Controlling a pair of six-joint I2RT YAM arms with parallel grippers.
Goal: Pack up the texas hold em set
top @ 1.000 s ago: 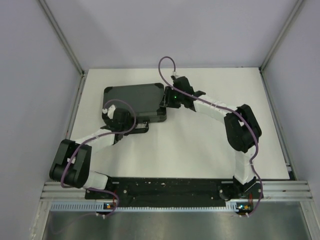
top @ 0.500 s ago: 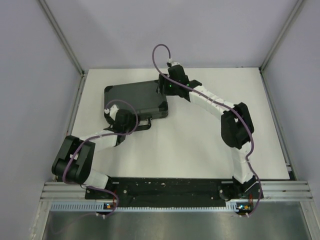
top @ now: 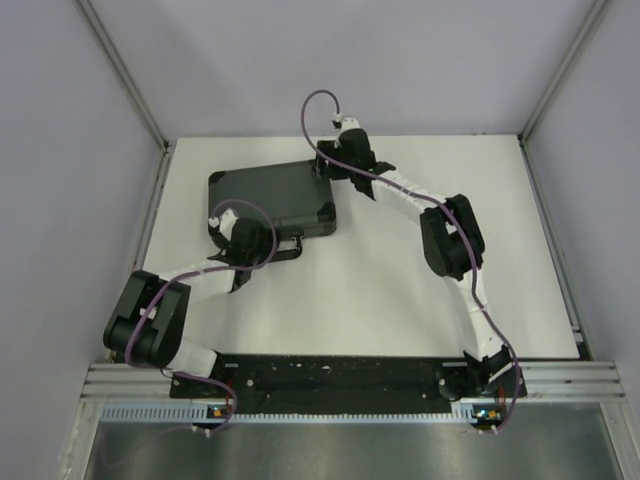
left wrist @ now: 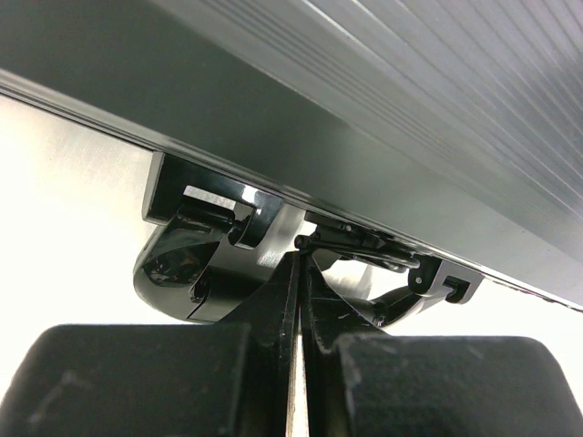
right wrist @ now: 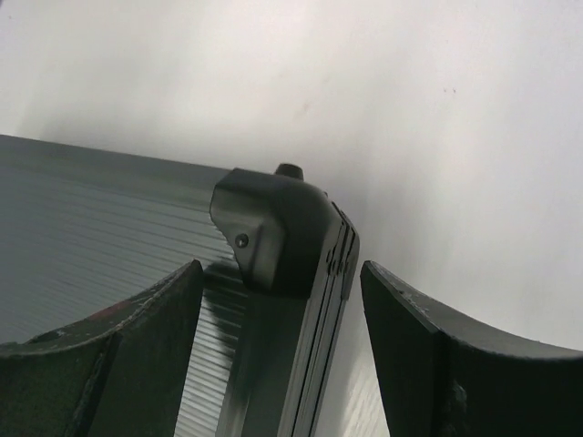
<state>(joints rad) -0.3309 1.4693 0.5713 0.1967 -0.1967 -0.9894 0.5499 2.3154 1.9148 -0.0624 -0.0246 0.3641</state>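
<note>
The texas hold em set is a closed black briefcase [top: 270, 198] lying flat on the white table; its chips, cards and discs are hidden inside. Its handle [top: 287, 248] sticks out of the near edge. My left gripper [top: 258, 240] is shut, its tips against the handle's hinge hardware [left wrist: 364, 244], with the handle [left wrist: 196, 278] reaching out to the right of the tips. My right gripper [top: 328, 168] is open and straddles the case's far right corner [right wrist: 273, 223], one finger [right wrist: 137, 337] over the ribbed lid and the other finger [right wrist: 437, 346] outside the edge.
The white table [top: 400, 290] is bounded by grey walls at the back and sides. The case lies in the back left part. A black rail [top: 340, 375] with the arm bases runs along the near edge.
My right gripper has moved from the case's right edge up to its far right corner. My left gripper has shifted slightly along the near edge at the handle. The case has nudged a little.
</note>
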